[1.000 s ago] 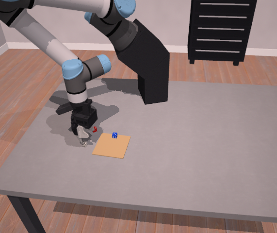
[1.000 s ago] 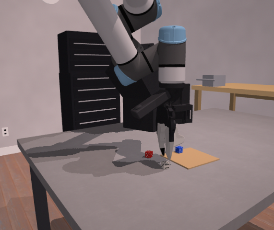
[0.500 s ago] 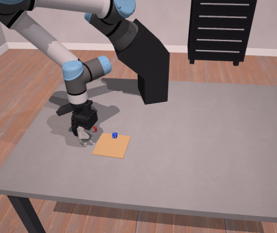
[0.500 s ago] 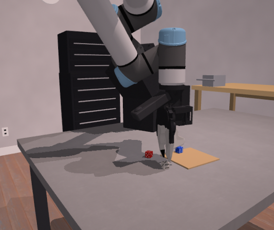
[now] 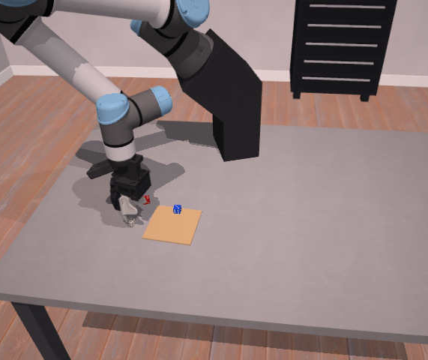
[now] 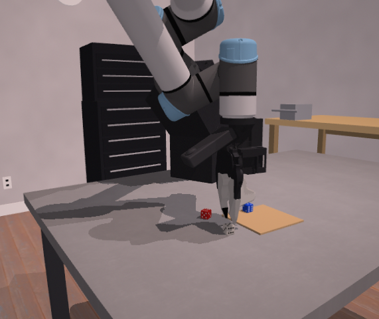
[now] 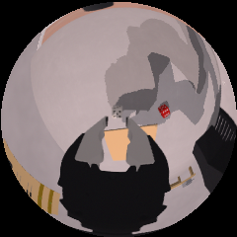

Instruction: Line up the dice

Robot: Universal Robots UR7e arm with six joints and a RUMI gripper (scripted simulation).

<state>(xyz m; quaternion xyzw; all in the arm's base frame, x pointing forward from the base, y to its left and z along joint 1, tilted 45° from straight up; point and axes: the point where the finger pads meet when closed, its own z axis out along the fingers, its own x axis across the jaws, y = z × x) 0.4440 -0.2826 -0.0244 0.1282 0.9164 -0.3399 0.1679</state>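
I'm looking down the top view and the claw (image 5: 128, 218) is hanging tips-down over the counter (image 5: 283, 232), just off the left edge of the tan mat (image 5: 173, 228). The white die (image 5: 130, 222) is sitting flat on the counter right under the tips, off the mat, close to its near-left corner. From the side view the claw (image 6: 229, 218) is hovering just above the white die (image 6: 229, 228). Its fingers are standing a narrow gap apart, pinching nothing, and I'm not seeing them touch the die. Through the wrist camera the white die (image 7: 118, 113) is showing just past the two grey fingertips, lined up with the gap between them, with the mat (image 7: 118, 143) showing between the fingers.

The red die (image 5: 147, 199) is resting on the counter beside the claw, off the mat, a little beyond its far-left corner. The blue die (image 5: 177, 209) is sitting on the mat, right at its far edge. I'm not making out the top numbers on any of them
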